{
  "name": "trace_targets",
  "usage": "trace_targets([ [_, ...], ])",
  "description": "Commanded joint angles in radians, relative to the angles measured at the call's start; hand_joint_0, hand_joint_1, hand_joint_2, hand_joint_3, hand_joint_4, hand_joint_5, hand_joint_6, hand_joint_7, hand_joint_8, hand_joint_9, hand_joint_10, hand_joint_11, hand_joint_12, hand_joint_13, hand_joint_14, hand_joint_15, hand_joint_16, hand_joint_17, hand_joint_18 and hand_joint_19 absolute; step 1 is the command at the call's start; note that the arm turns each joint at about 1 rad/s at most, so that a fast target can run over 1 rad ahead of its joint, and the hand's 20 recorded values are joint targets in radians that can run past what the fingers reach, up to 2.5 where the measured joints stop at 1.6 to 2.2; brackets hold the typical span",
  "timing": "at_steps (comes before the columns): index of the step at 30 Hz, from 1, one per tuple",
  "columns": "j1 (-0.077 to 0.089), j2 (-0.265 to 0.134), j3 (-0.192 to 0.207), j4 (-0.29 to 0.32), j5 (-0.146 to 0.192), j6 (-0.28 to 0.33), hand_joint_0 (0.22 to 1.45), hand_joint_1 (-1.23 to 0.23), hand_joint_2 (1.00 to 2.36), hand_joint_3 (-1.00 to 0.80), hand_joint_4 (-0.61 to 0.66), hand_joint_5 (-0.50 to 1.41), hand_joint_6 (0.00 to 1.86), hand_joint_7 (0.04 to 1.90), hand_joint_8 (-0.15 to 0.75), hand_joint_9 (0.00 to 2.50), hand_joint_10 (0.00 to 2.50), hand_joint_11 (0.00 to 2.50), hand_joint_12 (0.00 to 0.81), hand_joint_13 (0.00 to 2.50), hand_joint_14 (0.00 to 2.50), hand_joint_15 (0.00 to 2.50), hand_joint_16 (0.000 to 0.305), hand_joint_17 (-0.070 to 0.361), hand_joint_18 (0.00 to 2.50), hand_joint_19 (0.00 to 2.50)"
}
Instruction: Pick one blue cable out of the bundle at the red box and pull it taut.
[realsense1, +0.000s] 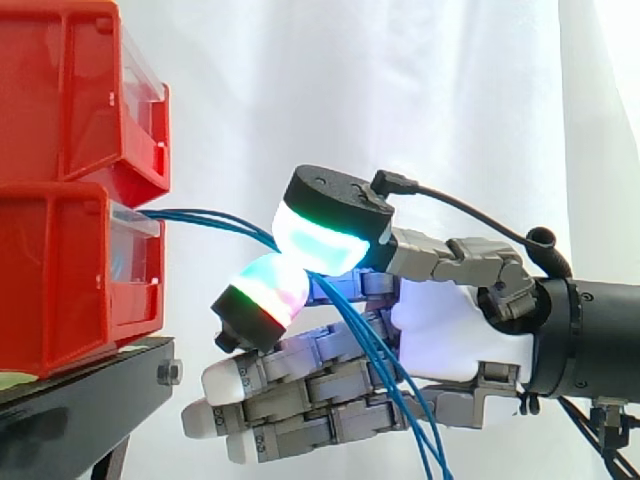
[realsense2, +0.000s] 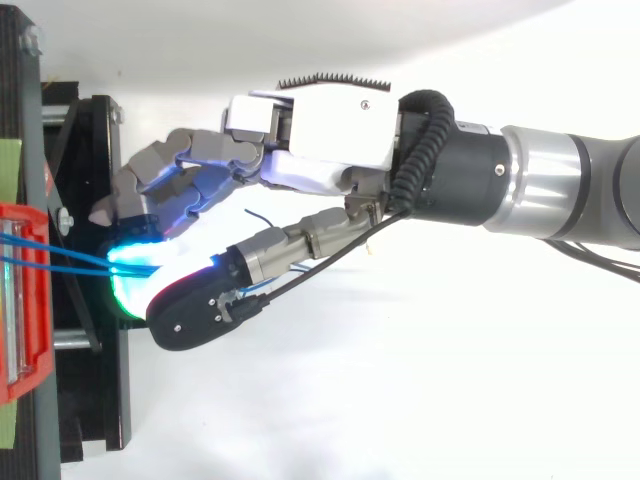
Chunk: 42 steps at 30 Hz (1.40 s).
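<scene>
First, from the side: lower red box (realsense1: 60, 280) and upper red box (realsense1: 70, 90) stacked on the black stand (realsense1: 90, 395), close to its right edge. Out of the lower one's open front, blue cables (realsense1: 215, 218) running almost level to the hand (realsense1: 440, 330), then drooping slack across the palm. Hand clamped on those cables: nipped between the thumb pad (realsense1: 325, 240) above and one finger pad (realsense1: 265, 290) below, other fingers (realsense1: 300, 400) lying straight underneath, holding nothing. Number of strands inside the pinch: cannot tell; probably more than one, judging by the few going in side by side.

Next, from above: same blue cables (realsense2: 60, 254) bridging the short gap from the lower red box (realsense2: 30, 215) to the glowing pads, just off the stand's right edge. Probably best to thin the pinch to a single strand before hauling: ease the pads a touch, roll the extras out, close again. Then draw straight back, away from the box, in line with that level run, never downward or sideways. Stop at the first straight, tight line. Watch for the box creeping toward the stand's edge.
</scene>
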Motion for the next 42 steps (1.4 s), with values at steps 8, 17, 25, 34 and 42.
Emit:
trace_targets([
  [8, -0.001, 0.009, 0.002, -0.018, 0.000, 0.002, 0.62, -0.91, 1.02, -0.11, 0.14, -0.09, 0.87, 1.27, 0.353, 0.80, 0.01, 0.35, 0.352, 0.45, 0.01, 0.15, 0.054, 0.122, 0.31, 0.09],
  [17, -0.006, 0.063, 0.002, -0.164, -0.002, -0.044, 0.52, -0.74, 1.00, -0.47, 0.19, -0.11, 0.84, 1.11, 0.356, 0.80, 0.01, 0.35, 0.367, 0.40, 0.00, 0.15, 0.057, 0.128, 0.27, 0.15],
  [25, -0.007, 0.075, 0.002, -0.187, -0.003, -0.055, 0.54, -0.57, 1.00, -0.44, 0.15, -0.10, 0.80, 1.08, 0.357, 0.81, 0.01, 0.34, 0.359, 0.38, 0.01, 0.15, 0.056, 0.126, 0.22, 0.17],
  [34, -0.006, 0.075, 0.002, -0.187, -0.002, -0.055, 0.58, -0.61, 1.01, -0.19, 0.19, -0.11, 0.84, 1.15, 0.383, 0.82, 0.01, 0.37, 0.381, 0.40, 0.00, 0.14, 0.060, 0.134, 0.27, 0.15],
  [42, -0.006, 0.074, 0.002, -0.186, -0.002, -0.057, 0.60, -0.74, 1.01, -0.09, 0.20, -0.12, 0.87, 1.17, 0.387, 0.81, 0.01, 0.40, 0.385, 0.41, 0.00, 0.15, 0.060, 0.136, 0.31, 0.13],
])
